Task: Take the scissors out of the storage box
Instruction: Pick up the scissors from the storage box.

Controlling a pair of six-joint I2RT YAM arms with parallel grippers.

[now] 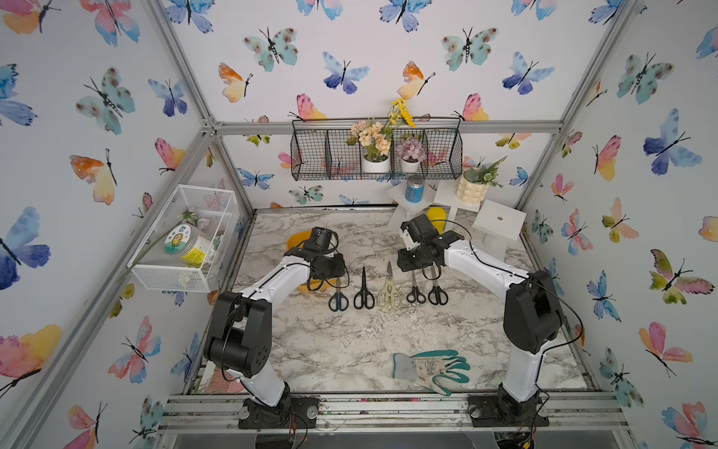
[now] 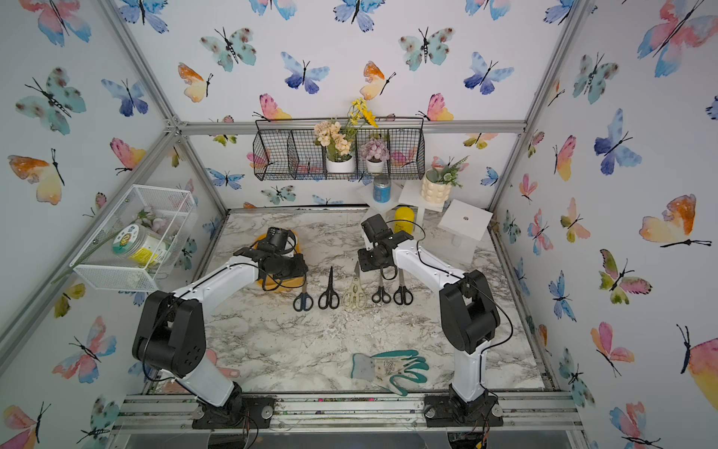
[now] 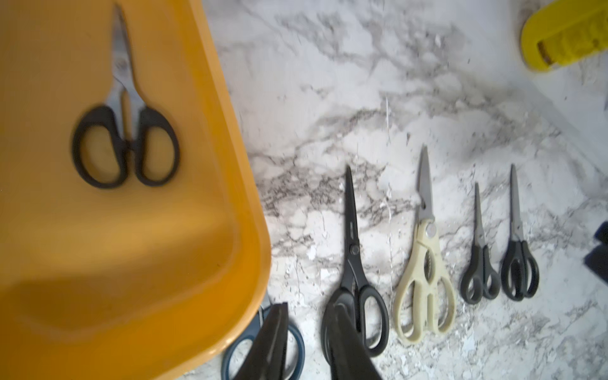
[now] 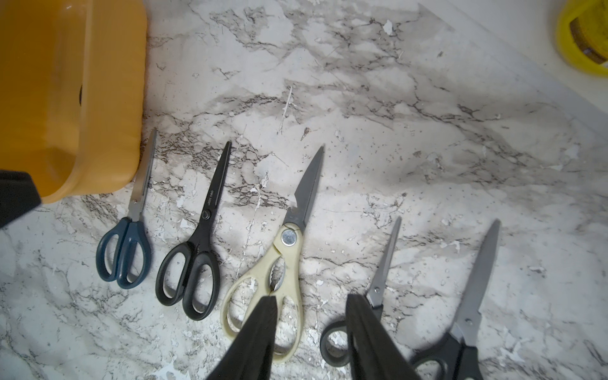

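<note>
The yellow-orange storage box (image 1: 296, 240) (image 3: 131, 263) sits at the table's left, partly under my left arm. One black-handled pair of scissors (image 3: 129, 146) lies inside it. On the marble to its right, five scissors lie in a row: blue-handled (image 1: 338, 300) (image 4: 125, 253), long black (image 1: 364, 297), cream shears (image 1: 389, 297) (image 4: 287, 260), small dark pair (image 1: 415, 294), black pair (image 1: 438, 294). My left gripper (image 3: 309, 329) (image 1: 335, 274) hangs open above the blue and long black handles, holding nothing. My right gripper (image 4: 312, 316) (image 1: 404, 266) is open over the cream and small pairs, also holding nothing.
A yellow bottle (image 1: 436, 217) and white stands (image 1: 499, 223) are at the back right. Teal gloves (image 1: 431, 369) lie near the front edge. A white mesh basket (image 1: 186, 237) hangs on the left wall, and a black wire shelf (image 1: 377, 155) with flowerpots on the back wall.
</note>
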